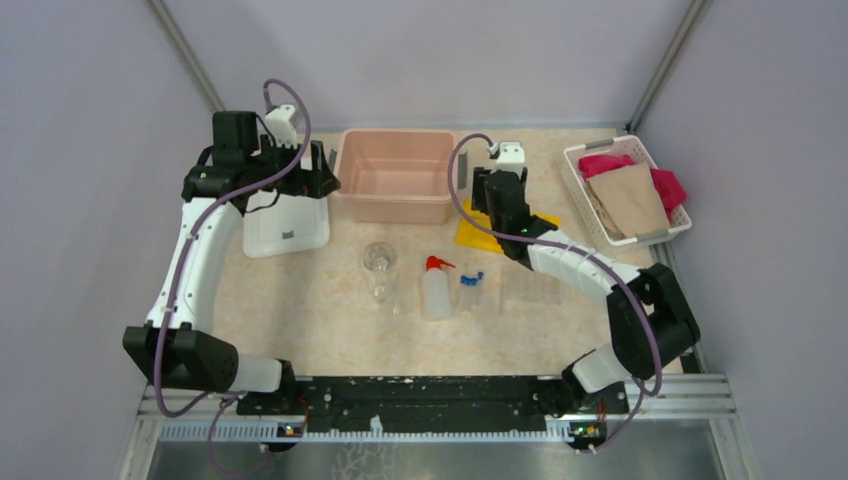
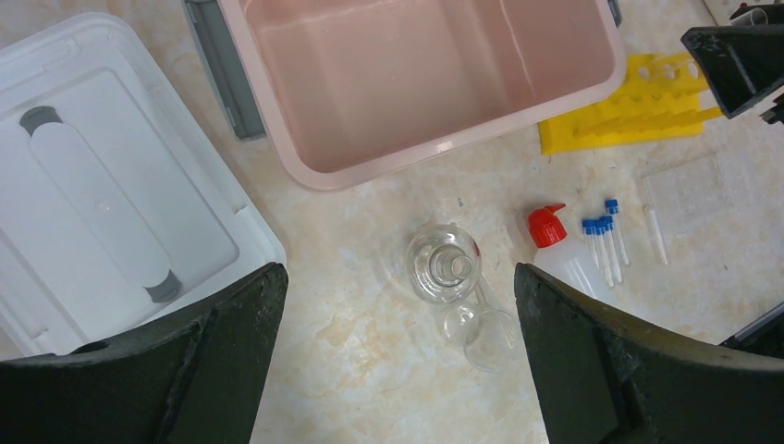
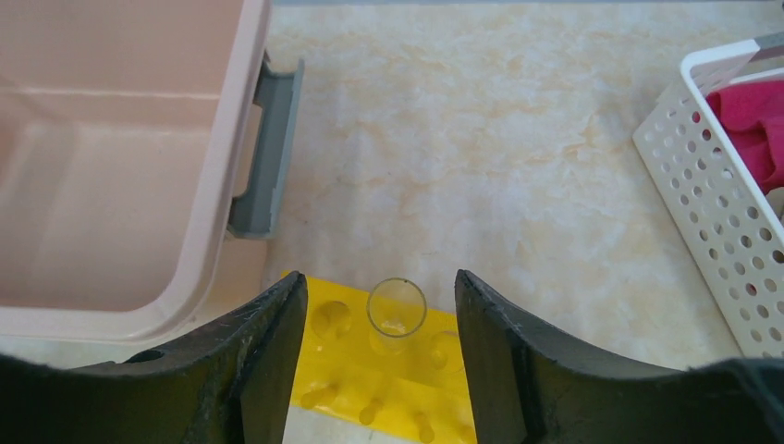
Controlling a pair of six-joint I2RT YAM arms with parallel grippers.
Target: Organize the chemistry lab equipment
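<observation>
A small clear glass flask [image 1: 379, 260] stands mid-table, with a second clear glass piece [image 1: 384, 293] lying just in front of it. Both show in the left wrist view [image 2: 444, 264], far below my open, empty left gripper [image 2: 399, 268], which is held high near the bin's left end [image 1: 322, 172]. The white squeeze bottle with red nozzle [image 1: 436, 288] and the blue-capped tubes [image 1: 471, 285] lie right of the flask. My right gripper [image 3: 377, 277] is open over the yellow rack [image 3: 388, 379]. An uncapped clear tube [image 3: 396, 310] stands in a rack hole between the jaws, untouched.
An empty pink bin [image 1: 395, 205] with grey handles stands at the back centre, with its white lid [image 1: 285, 228] lying to its left. A white basket [image 1: 575, 165] of pink and tan cloths stands at the back right. A clear plastic tray [image 1: 530, 290] lies right of the tubes.
</observation>
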